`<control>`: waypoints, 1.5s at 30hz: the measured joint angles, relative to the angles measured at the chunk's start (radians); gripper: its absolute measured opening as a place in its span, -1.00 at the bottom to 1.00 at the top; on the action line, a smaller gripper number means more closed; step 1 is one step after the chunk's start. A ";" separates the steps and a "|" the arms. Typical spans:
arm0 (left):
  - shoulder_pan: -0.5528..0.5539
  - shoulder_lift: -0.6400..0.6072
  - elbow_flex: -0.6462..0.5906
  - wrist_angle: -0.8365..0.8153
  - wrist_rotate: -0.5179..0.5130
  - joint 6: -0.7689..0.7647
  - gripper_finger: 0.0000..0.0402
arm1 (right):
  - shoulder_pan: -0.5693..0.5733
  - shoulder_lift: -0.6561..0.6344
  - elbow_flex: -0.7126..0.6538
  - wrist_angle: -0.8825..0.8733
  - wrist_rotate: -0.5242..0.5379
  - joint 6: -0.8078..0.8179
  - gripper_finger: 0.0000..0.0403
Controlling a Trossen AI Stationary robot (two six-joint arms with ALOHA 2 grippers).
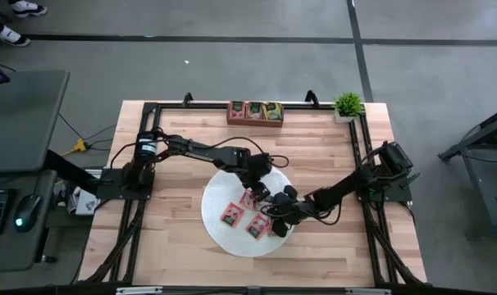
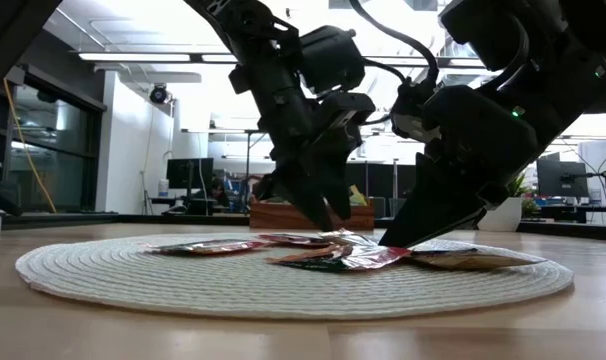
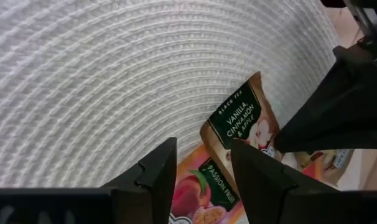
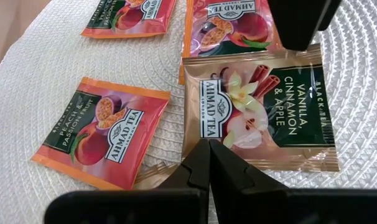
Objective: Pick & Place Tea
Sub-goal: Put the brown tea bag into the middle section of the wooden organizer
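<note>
Several tea packets lie flat on a round white woven mat (image 1: 218,193). One is a brown vanilla packet (image 4: 257,118); beside it are orange-red peach and passion fruit packets (image 4: 101,134) (image 4: 129,15) (image 4: 232,25). My right gripper (image 4: 208,149) is shut, its tip down on the vanilla packet. My left gripper (image 3: 204,165) is open and slants down over the passion fruit packet (image 3: 204,193) next to the vanilla one (image 3: 238,121), a finger on each side. In the low view both grippers (image 2: 318,215) (image 2: 388,240) reach down to the packets. My right gripper presses its shut fingertips on the vanilla packet close to one edge, near a corner (image 4: 232,149). It comes slanting down from the table's right side. The packet lies flat on the mat, one edge over a neighbouring packet. Whether my left gripper touches the packet below it, I cannot tell.
A brown wooden tray (image 1: 255,112) holding more packets stands at the table's far edge, with a small potted plant (image 1: 348,105) at the far right corner. Bare wooden table surrounds the mat. The two grippers stand close together over the mat's right half.
</note>
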 joint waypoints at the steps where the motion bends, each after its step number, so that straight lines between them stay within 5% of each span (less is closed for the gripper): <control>1: 0.000 0.000 0.000 0.000 0.001 -0.007 -0.25 | 0.000 0.000 0.000 0.000 0.000 0.000 -1.00; 17: -0.001 0.000 -0.001 0.090 0.078 -0.058 -0.25 | 0.000 0.001 -0.001 0.007 0.021 -0.007 -1.00; 45: -0.032 0.001 -0.001 0.045 -0.002 -0.070 -0.25 | -0.001 0.001 0.000 0.010 0.025 -0.015 -1.00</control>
